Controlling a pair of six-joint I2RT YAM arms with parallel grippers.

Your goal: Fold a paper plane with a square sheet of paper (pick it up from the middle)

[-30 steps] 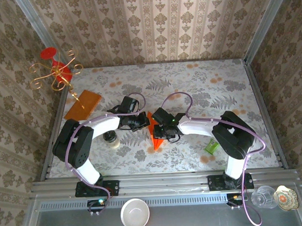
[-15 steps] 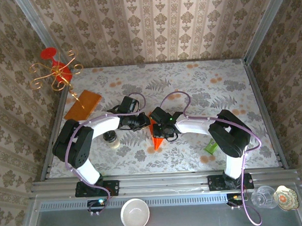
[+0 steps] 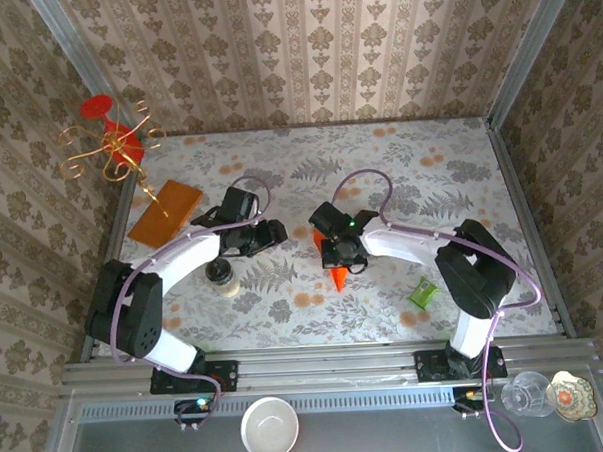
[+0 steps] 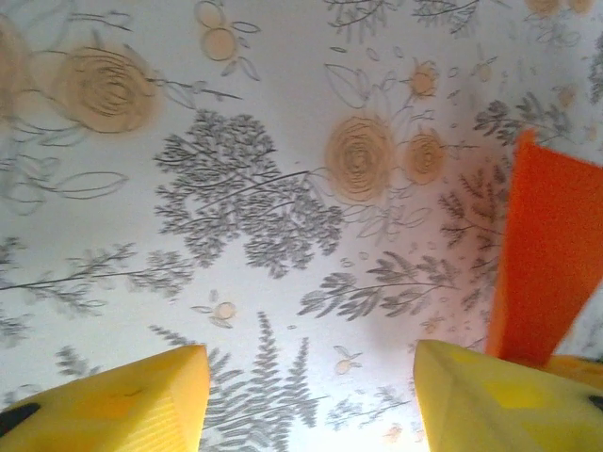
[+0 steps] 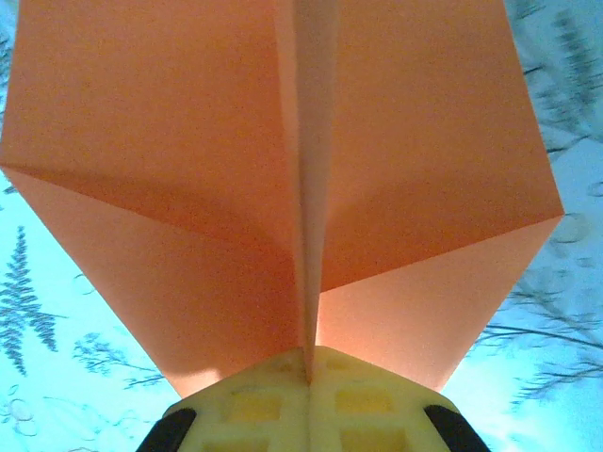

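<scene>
The paper plane (image 3: 337,274) is bright red-orange, held just right of the table's middle with its point toward the near edge. My right gripper (image 3: 335,253) is shut on its centre crease. From the right wrist the plane (image 5: 188,188) spreads two flat wings either side of the pinched keel, which runs down between the yellow fingers (image 5: 254,405). My left gripper (image 3: 272,232) stands open to the left of the plane, apart from it. In the left wrist view the yellow fingers (image 4: 141,405) frame bare tablecloth, and a red-orange wing (image 4: 551,254) shows at the right edge.
A duller amber-orange flat sheet (image 3: 166,212) lies at the back left beside a gold wire stand with red parts (image 3: 113,144). A small jar (image 3: 222,277) sits under the left arm. A green object (image 3: 423,294) lies at the front right. A white bowl (image 3: 269,428) is off the table's front.
My right gripper has carried the plane to the right and turned it. My left gripper has let go, opened and drawn back to the left.
</scene>
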